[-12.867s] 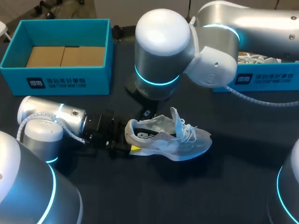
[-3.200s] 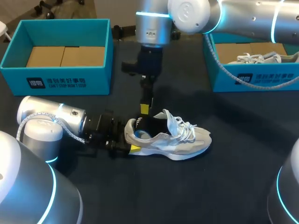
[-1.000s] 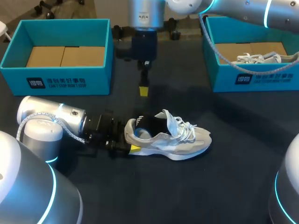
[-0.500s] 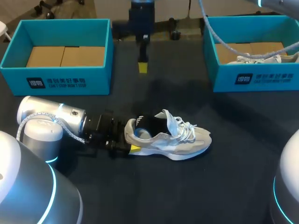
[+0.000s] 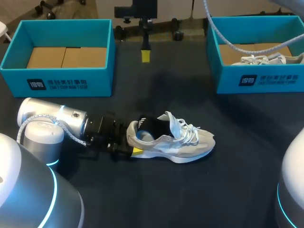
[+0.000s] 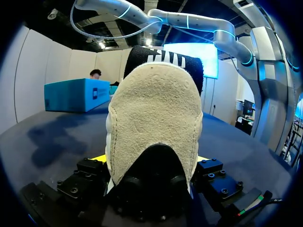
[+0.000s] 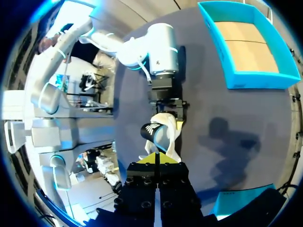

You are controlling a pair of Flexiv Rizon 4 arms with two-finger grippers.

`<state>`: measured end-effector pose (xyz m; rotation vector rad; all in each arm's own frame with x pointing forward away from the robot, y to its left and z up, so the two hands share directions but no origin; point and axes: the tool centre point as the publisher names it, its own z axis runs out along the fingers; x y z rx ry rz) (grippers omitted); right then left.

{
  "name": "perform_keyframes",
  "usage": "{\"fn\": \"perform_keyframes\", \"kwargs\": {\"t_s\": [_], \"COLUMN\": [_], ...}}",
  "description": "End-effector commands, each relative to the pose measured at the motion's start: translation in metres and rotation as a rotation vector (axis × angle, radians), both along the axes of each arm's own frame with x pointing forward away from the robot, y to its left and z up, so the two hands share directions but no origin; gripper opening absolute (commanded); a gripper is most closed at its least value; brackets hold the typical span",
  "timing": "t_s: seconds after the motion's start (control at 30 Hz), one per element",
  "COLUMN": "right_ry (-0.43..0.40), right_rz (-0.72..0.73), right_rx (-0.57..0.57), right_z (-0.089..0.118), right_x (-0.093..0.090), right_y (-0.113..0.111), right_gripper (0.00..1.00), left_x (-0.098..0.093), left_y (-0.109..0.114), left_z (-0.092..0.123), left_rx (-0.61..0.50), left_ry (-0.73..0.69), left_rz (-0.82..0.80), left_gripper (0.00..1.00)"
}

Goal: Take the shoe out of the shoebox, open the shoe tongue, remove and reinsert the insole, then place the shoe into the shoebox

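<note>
Dark table [image 5: 190, 199] | right gripper [image 5: 145, 56] tips pressed together, empty, now lifted well beyond shoe [image 5: 185, 145] | left gripper [image 5: 129, 142] clamps heel | insole [image 5: 151, 125] pokes up, reinsertion seems unfinished

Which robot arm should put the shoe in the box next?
Left, probably. The left gripper is shut on the heel of the shoe, and the empty shoebox is on its side of the table. The right gripper hangs shut and empty, far from the shoe.

dark matte table [image 5: 228, 180] | far left: open teal cardboard shoebox [image 5: 102, 83] | far right: second teal shoebox [image 5: 225, 81] | middle: grey-white laced sneaker [image 5: 176, 142], upright
</note>
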<state>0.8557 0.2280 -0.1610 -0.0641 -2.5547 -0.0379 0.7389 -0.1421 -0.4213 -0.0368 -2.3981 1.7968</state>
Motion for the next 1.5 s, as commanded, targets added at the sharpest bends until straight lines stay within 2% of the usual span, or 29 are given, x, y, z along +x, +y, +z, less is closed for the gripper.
{"fn": "perform_keyframes", "kwargs": {"t_s": [0.03,0.07,0.5,0.67,1.23,1.5], "right_ry": [0.079,0.084,0.084,0.121,0.184,0.24], "right_rz": [-0.006,-0.016,-0.016,-0.041,-0.099,-0.124], "right_rx": [-0.02,-0.046,-0.046,-0.016,-0.009,-0.01], "right_z": [-0.007,-0.008,-0.008,-0.023,-0.05,-0.07], "right_x": [0.005,0.003,0.003,-0.004,-0.053,-0.074], "right_y": [0.003,0.004,0.004,0.004,0.007,0.014], "right_gripper": [0.0,0.0,0.0,0.0,0.0,0.0], "left_x": [0.0,0.0,0.0,0.0,0.0,0.0], "left_y": [0.0,0.0,0.0,0.0,0.0,0.0], "left_z": [-0.001,-0.001,-0.001,-0.001,-0.001,-0.001], "left_rx": [0.001,0.001,0.001,0.001,0.001,0.001], "left_ry": [0.0,0.0,0.0,0.0,0.0,0.0], "left_rz": [0.001,0.001,0.001,0.001,0.001,0.001], "left_gripper": [0.0,0.0,0.0,0.0,0.0,0.0]}}
